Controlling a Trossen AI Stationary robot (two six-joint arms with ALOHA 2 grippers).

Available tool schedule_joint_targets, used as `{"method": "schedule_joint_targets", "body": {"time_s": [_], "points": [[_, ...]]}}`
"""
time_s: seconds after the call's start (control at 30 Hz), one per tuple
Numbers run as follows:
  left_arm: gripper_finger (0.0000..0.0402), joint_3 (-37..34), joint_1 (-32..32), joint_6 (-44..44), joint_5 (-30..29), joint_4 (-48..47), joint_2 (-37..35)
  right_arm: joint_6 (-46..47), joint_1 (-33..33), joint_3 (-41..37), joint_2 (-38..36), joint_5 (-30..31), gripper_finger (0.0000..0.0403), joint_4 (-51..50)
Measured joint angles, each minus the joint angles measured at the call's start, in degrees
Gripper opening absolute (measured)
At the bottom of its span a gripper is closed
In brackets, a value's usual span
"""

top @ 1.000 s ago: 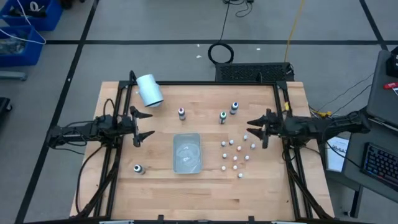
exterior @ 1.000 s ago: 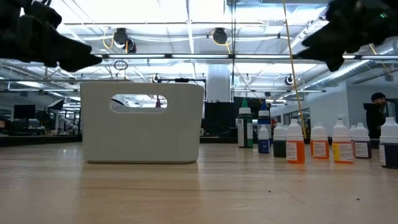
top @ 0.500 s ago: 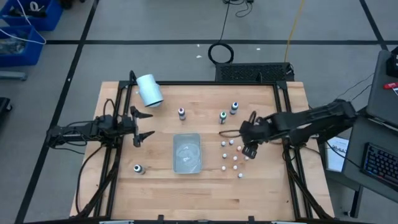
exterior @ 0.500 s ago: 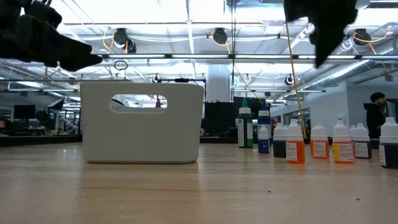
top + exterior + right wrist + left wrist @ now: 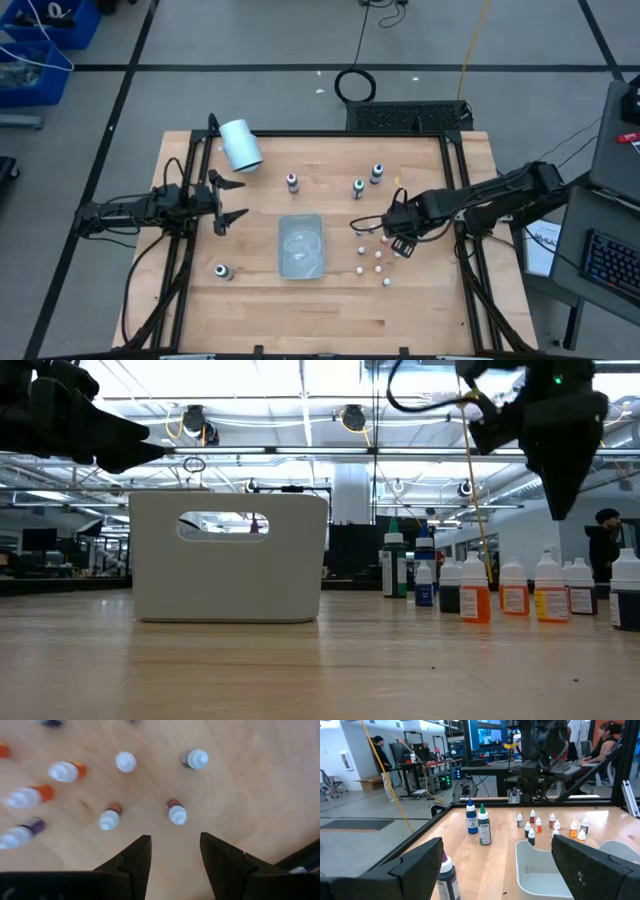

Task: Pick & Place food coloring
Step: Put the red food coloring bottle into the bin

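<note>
Wooden table (image 5: 420, 300), one clear tray (image 5: 301, 245), one white cylinder (image 5: 240, 145), right pincer (image 5: 388, 236) parted above small bottles (image 5: 378, 254), left pincer (image 5: 228, 201) spread wide.

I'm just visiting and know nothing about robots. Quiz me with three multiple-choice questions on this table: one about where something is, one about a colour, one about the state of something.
1. Where is the right claw?
A. above the cluster of tiny white-capped food coloring bottles
B. over the clear rectangular plastic tray
C. beside the big white cylinder

2. What colour is the wooden table?
A. black
B. light tan
C. blue

3. What state is the right claw in?
A. open, holding nothing
B. shut on a bottle
C. shut on the tray

Answers:
1 A: the high view shows it over the cluster.
2 B: pale wood grain shows.
3 A: the right wrist view shows spread fingers with bare table between.
</note>
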Motion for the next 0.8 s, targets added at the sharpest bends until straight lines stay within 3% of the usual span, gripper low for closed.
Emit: {"method": "schedule_joint_targets", "body": {"time_s": [0.33, 0.8], "points": [[0.0365, 0.0, 0.0, -2.2, 0.0, 0.2, 0.0, -1.0, 0.0, -9.3, -0.2, 0.0, 0.0157, 8.7], [0.0365, 0.0, 0.0, -2.0, 0.0, 0.2, 0.0, -1.2, 0.0, -13.6, -0.2, 0.1, 0.0157, 16.5]]}}
